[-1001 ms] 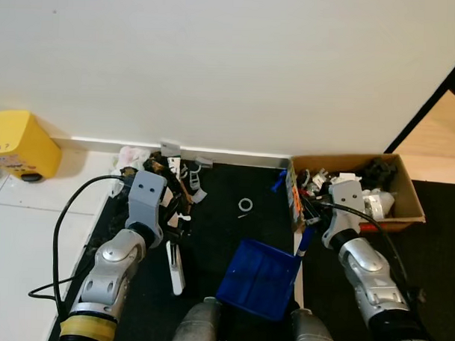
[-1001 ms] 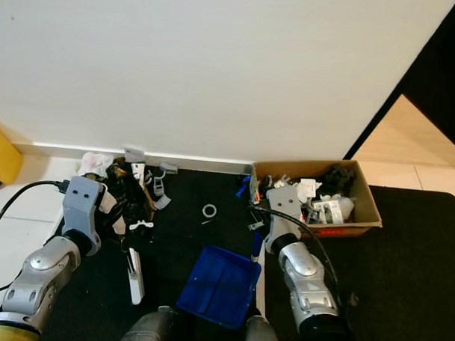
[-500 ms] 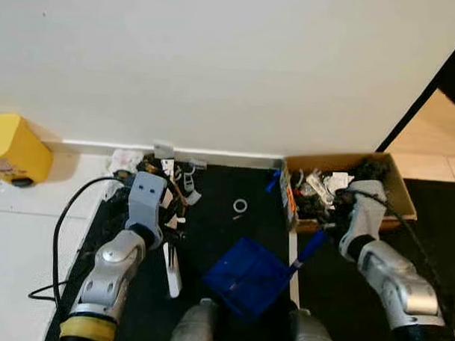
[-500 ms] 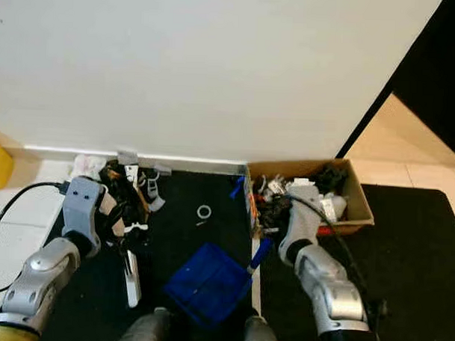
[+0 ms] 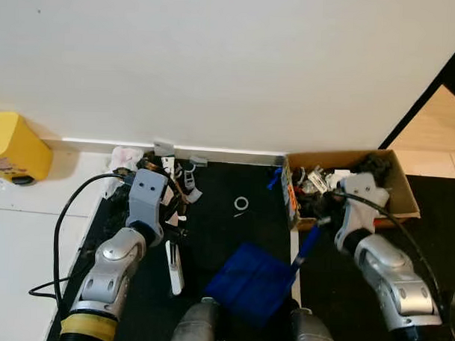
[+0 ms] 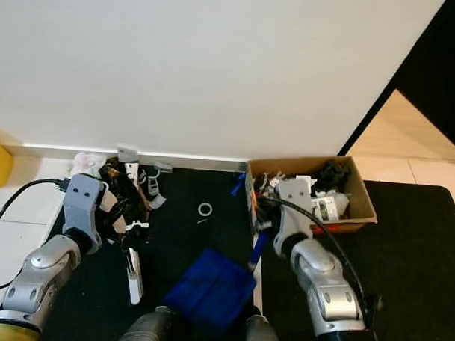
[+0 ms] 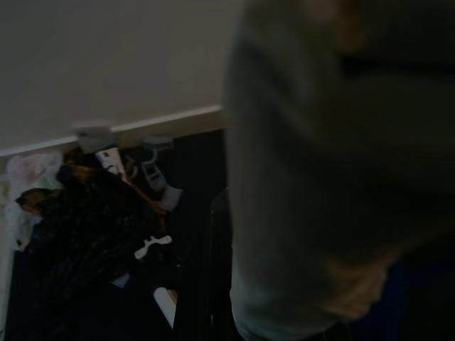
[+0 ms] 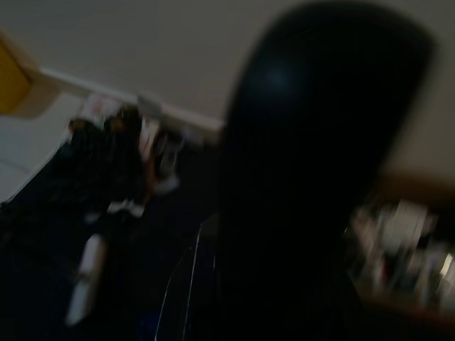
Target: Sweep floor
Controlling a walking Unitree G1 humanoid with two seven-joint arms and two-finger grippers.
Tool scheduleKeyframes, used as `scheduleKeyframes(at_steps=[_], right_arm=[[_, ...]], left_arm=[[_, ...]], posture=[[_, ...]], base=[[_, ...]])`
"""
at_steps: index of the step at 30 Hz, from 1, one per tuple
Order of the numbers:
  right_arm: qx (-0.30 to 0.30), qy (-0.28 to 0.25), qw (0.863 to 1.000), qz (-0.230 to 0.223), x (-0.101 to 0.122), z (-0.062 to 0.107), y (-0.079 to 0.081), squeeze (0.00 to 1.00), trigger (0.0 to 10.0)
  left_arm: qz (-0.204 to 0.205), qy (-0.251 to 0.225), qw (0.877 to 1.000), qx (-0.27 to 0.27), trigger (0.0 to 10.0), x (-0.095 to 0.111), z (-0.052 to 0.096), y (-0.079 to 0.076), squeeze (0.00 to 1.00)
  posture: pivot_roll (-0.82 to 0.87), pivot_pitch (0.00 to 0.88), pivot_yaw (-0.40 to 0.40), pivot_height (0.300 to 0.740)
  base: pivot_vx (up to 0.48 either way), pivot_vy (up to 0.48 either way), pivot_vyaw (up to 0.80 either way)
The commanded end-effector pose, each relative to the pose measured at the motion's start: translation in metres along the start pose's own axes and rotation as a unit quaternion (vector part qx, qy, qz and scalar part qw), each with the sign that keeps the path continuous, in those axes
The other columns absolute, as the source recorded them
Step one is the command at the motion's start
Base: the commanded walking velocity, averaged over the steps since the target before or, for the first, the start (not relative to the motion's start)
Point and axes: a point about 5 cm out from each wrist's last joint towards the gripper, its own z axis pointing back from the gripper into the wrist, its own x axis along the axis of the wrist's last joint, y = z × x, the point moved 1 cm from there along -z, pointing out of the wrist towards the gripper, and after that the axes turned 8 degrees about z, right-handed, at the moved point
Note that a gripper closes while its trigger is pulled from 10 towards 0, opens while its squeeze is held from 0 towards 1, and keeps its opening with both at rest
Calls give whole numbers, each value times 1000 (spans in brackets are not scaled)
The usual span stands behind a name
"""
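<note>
My right gripper (image 5: 321,221) is shut on the blue handle (image 5: 307,246) of a blue dustpan (image 5: 247,282), which hangs tilted over the black mat (image 5: 218,230) in front of my legs. At the mat's left side, my left gripper (image 5: 175,228) hangs near a long white object lying on the mat. The gripper's black fingers point toward a rubbish pile (image 5: 154,172) against the wall; the same rubbish pile (image 7: 85,213) appears dimly in the left wrist view. A small white ring (image 5: 241,204) lies alone on the mat between the pile and the box.
A cardboard box (image 5: 402,195) full of rubbish stands right of the mat, against the wall. A yellow toy-like object (image 5: 11,146) sits on the white tiles (image 5: 23,238) at the far left. A black cable (image 5: 59,236) loops beside my left arm.
My right arm has swung its wrist up toward the box, and the dustpan has tipped and shifted slightly left. The left arm has barely moved.
</note>
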Motion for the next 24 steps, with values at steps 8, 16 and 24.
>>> scheduleKeyframes(at_steps=[8,16,24], right_arm=[[147,-29,987,57,-18,-4,33,0,10000],[141,-25,986,90,-29,-9,28,0,10000],[138,-47,981,125,-26,-13,21,0,10000]], left_arm=[[-8,5,1000,16,10000,3,-4,15,0],[-10,9,1000,9,10000,-2,-4,9,0],[-12,13,1000,3,10000,-4,-5,7,0]], posture=[[150,177,64,740],[159,165,72,740],[162,162,81,740]], base=[[0,0,0],[0,0,0],[0,0,0]])
